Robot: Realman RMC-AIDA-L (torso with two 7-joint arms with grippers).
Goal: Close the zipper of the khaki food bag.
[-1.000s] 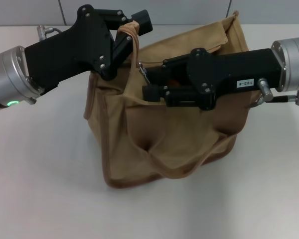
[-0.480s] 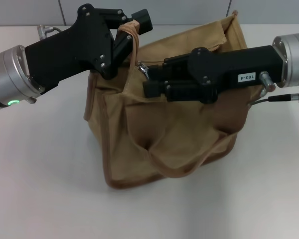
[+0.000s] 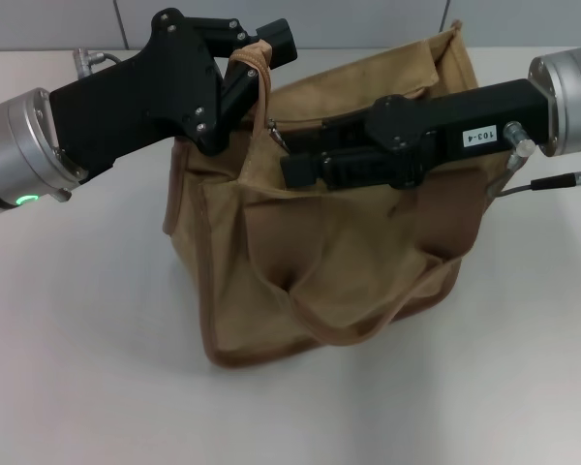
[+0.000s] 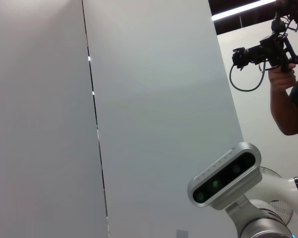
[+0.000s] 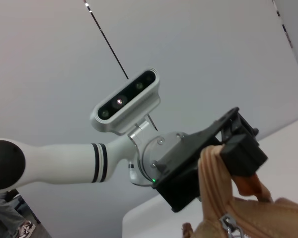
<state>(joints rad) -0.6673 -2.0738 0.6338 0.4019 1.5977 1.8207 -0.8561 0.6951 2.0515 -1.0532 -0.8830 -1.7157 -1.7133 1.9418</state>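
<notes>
The khaki food bag (image 3: 320, 262) stands upright in the middle of the white table in the head view. My left gripper (image 3: 257, 48) is shut on the zipper's loose end (image 3: 261, 77) and holds it up at the bag's top left corner. The zipper (image 3: 320, 122) runs along the bag's top. Its silver slider (image 3: 276, 136) sits near the left end, just below that gripper. My right gripper (image 3: 289, 167) lies across the bag's top, fingers part open at the slider's pull tab. The right wrist view shows the slider (image 5: 227, 221), the zipper's loose end and the left gripper (image 5: 228, 148).
The white table (image 3: 97, 320) spreads around the bag. A grey wall (image 3: 368, 19) stands behind it. The bag's front strap (image 3: 339, 329) droops over its front pocket. The left wrist view shows only the wall, my right wrist camera (image 4: 223, 176) and a person (image 4: 285, 94).
My right gripper has shifted a little along the bag's top and its wrist has turned. The slider has shifted slightly with it. The left arm has held still.
</notes>
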